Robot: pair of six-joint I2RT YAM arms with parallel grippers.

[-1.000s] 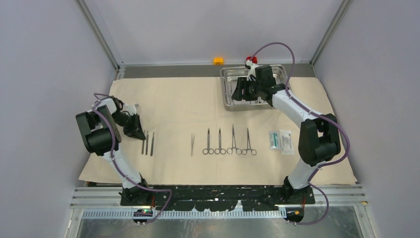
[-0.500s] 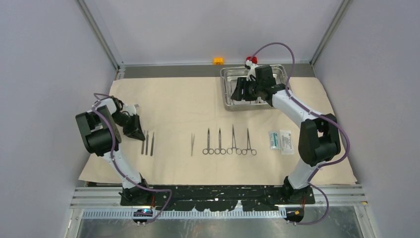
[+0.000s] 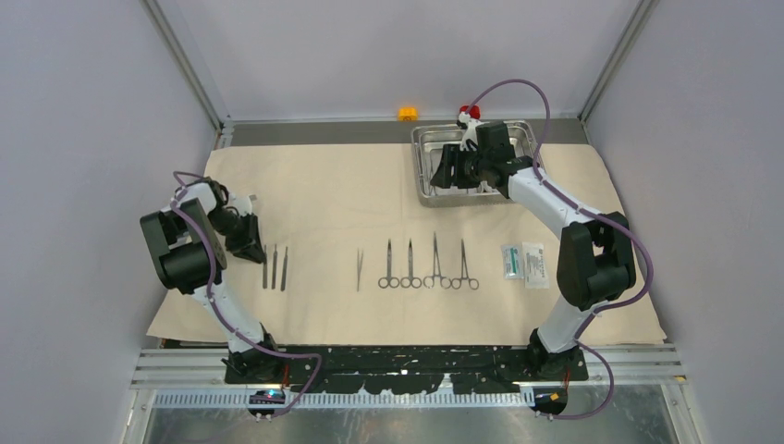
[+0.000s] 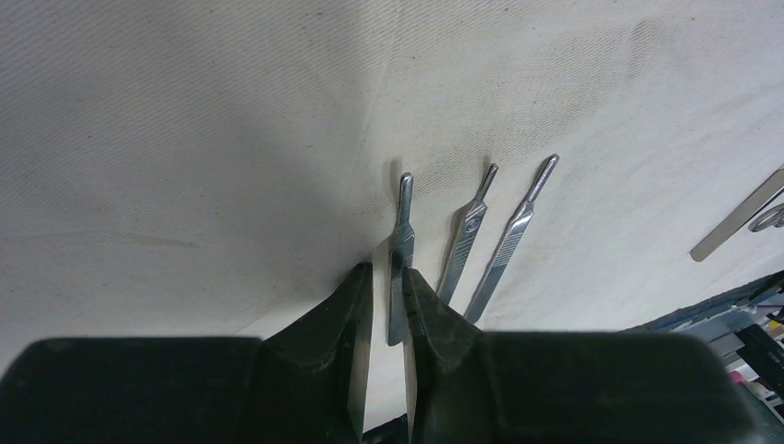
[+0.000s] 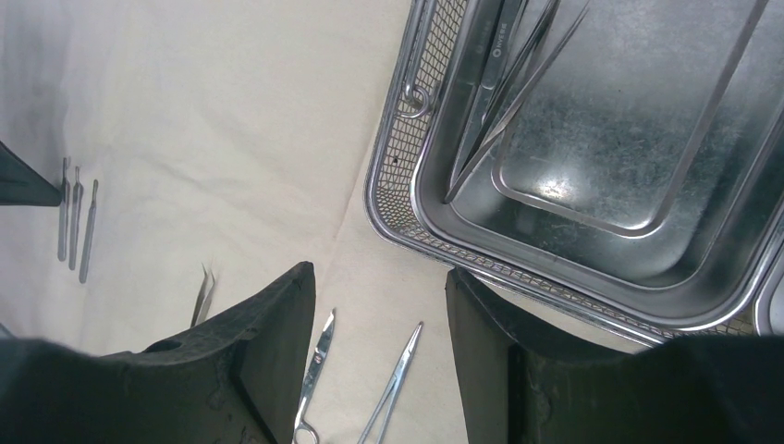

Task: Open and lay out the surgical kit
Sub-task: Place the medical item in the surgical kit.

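Observation:
The beige cloth (image 3: 324, 185) is spread flat. Three straight handles (image 3: 275, 266) lie on it at the left, then tweezers (image 3: 359, 268), several ring-handled clamps (image 3: 423, 268) and two packets (image 3: 524, 262). My left gripper (image 4: 386, 273) sits low over the leftmost handle (image 4: 403, 213). Its jaws are slightly open, with the handle lying on the cloth between them and a gap on one side. My right gripper (image 5: 379, 282) is open and empty, hovering over the left rim of the steel tray (image 5: 388, 185). Long steel instruments (image 5: 499, 83) lie in the tray.
An orange block (image 3: 407, 113) sits at the back edge, just left of the tray. Grey walls close in both sides. The cloth ends just before the arm bases.
My left gripper has shifted a little to the left and its jaws have parted slightly around the leftmost handle. The right arm has not moved.

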